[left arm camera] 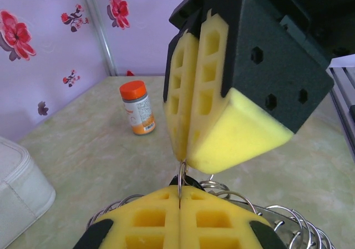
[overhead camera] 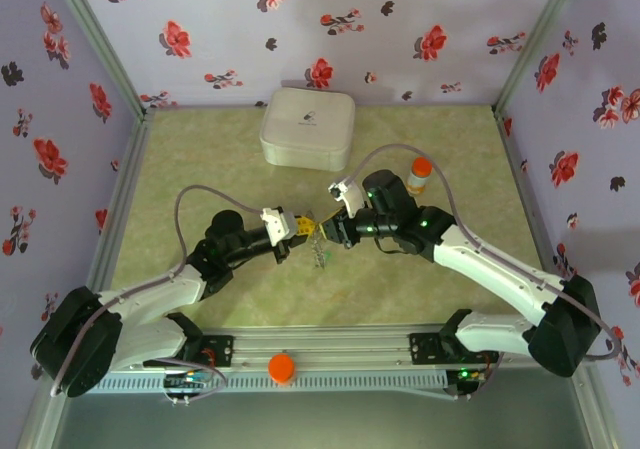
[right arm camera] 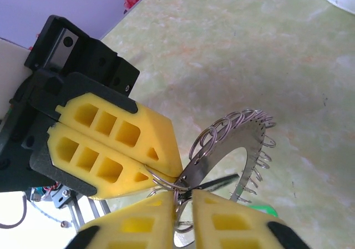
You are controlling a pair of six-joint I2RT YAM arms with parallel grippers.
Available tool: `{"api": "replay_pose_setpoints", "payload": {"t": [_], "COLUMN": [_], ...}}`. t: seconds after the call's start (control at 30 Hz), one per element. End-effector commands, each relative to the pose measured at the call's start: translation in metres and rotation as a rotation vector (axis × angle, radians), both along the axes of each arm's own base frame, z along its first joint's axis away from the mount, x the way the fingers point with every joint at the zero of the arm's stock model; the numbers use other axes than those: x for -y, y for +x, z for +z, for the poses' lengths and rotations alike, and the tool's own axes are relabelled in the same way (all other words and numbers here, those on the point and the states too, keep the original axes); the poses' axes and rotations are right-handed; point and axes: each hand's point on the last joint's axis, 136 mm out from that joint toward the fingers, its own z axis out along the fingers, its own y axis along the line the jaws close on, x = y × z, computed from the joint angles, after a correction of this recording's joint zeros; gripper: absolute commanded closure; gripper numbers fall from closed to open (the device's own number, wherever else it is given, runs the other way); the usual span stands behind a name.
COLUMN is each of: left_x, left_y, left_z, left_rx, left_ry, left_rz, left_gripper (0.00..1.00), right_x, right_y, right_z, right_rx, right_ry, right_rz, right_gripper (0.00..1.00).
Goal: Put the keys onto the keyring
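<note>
The keyring (right arm camera: 250, 138), a flat grey metal ring edged with wire loops, hangs between my two grippers above the table (overhead camera: 200, 159); it is a small tangle in the top view (overhead camera: 320, 252). The left gripper (left arm camera: 179, 196) is shut on a thin wire loop (left arm camera: 181, 177) at the ring's edge. The right gripper (right arm camera: 184, 196) faces it tip to tip and is closing on the black key (right arm camera: 217, 181) at its head and small loop, with the blade lying across the ring's hollow. A green tab (right arm camera: 264, 209) shows below the ring.
An orange-capped bottle (overhead camera: 418, 176) stands just behind the right arm. A white rounded-square case (overhead camera: 307, 127) sits at the back centre. Floral walls close in three sides. An orange cap (overhead camera: 282, 368) sits on the front rail.
</note>
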Motion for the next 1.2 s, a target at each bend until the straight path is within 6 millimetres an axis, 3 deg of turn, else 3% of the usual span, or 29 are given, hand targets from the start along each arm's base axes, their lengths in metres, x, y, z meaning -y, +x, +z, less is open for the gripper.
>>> {"api": "replay_pose_setpoints", "payload": {"t": [0.0,0.2,0.37,0.43,0.53,0.67,0.93,1.17], "left_x": [0.001,0.0,0.002,0.002,0.002,0.003,0.007,0.014], "left_y": [-0.001,-0.002,-0.01,-0.013,-0.016,-0.017,-0.021,-0.028], "left_z": [0.021,0.026,0.044,0.05,0.053,0.045,0.039,0.037], "left_rx": [0.053,0.061,0.078,0.082,0.079,0.045,0.0,-0.061], "left_ry": [-0.06,-0.075,-0.133,-0.162,-0.193,-0.212,-0.223,-0.233], "left_rz": [0.001,-0.001,-0.045,-0.062,-0.079,-0.089,-0.129,-0.198], "left_gripper": [1.0,1.0,1.0,1.0,1.0,1.0,1.0,1.0], "right_x": [0.0,0.006,0.01,0.007,0.005,0.008,0.026,0.012], "right_y": [0.003,0.005,0.009,0.007,0.003,-0.002,-0.014,-0.019], "right_z": [0.013,0.004,-0.012,-0.013,-0.008,0.007,0.037,0.043], "right_rx": [0.038,0.045,0.018,-0.002,-0.019,0.075,0.481,0.475], "right_ry": [0.003,-0.04,-0.085,-0.071,-0.027,0.033,0.147,0.195], "right_rz": [-0.01,-0.026,-0.047,-0.029,-0.002,0.037,0.092,0.167], "right_gripper": [0.89,1.0,1.0,0.95,0.8,0.66,0.62,0.62]}}
